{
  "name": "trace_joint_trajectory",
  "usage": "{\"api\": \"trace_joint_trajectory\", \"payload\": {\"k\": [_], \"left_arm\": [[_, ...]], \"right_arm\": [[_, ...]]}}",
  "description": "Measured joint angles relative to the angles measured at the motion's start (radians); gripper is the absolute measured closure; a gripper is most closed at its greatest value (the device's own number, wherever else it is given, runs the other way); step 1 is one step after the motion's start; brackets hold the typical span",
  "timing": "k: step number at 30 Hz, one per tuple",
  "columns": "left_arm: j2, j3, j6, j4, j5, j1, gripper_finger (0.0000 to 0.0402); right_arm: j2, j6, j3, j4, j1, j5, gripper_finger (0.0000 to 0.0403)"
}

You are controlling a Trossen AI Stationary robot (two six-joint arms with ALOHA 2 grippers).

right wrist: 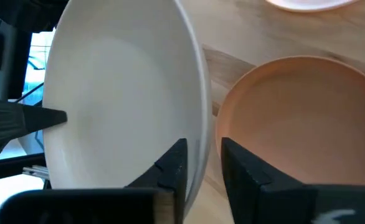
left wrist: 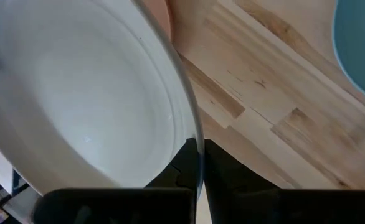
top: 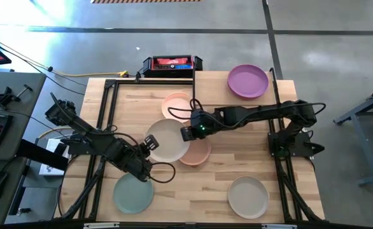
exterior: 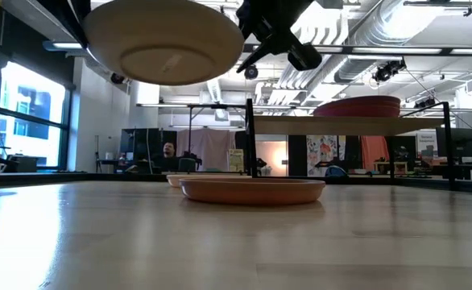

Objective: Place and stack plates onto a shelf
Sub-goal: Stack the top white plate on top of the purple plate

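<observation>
The cream plate hangs in the air above the table's middle, over the edge of the tan plate. My left gripper is shut on its rim from the left. My right gripper is open at the opposite rim, one finger inside the plate and one outside, with a gap showing beside the rim. The purple plate lies on the shelf at the far right. The pale pink plate, mint green plate and beige-grey plate lie flat on the table. My left gripper pinches the cream plate's rim between its two fingers, one inside the bowl and one outside. It comes from the table's near left side. The plate is lifted clear of the table, roughly level and slightly tilted.
The shelf board stands on thin black legs and carries two stacked plates. A black and red box sits beyond the far edge. A black frame runs along the table's left side. A person shows far off in the room.
</observation>
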State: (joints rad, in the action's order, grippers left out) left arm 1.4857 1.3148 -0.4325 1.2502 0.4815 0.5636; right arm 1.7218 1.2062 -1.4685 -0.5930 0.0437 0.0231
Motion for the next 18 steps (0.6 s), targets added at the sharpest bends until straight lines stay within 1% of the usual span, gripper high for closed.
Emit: {"api": "trace_joint_trajectory", "payload": {"k": [3, 5, 9, 11, 18], "left_arm": [[0.0, 0.0, 0.029, -0.001, 0.0, 0.0, 0.0401], [0.0, 0.0, 0.034, -0.002, 0.002, 0.0, 0.0401], [0.0, 0.0, 0.047, -0.001, 0.01, 0.0, 0.0399], [0.0, 0.0, 0.079, -0.002, 0.024, 0.0, 0.0393], [0.0, 0.0, 0.158, 0.003, 0.024, 0.0, 0.035]], "right_arm": [[0.0, -0.015, 0.0, 0.003, 0.0, -0.001, 0.0377], [0.0, -0.015, 0.0, 0.0, 0.0, 0.002, 0.0395], [0.0, -0.006, 0.0, -0.001, 0.0, 0.003, 0.0389], [0.0, -0.006, 0.0, -0.001, -0.001, 0.004, 0.0396], [0.0, -0.002, 0.001, -0.003, 0.0, 0.004, 0.0402]]}}
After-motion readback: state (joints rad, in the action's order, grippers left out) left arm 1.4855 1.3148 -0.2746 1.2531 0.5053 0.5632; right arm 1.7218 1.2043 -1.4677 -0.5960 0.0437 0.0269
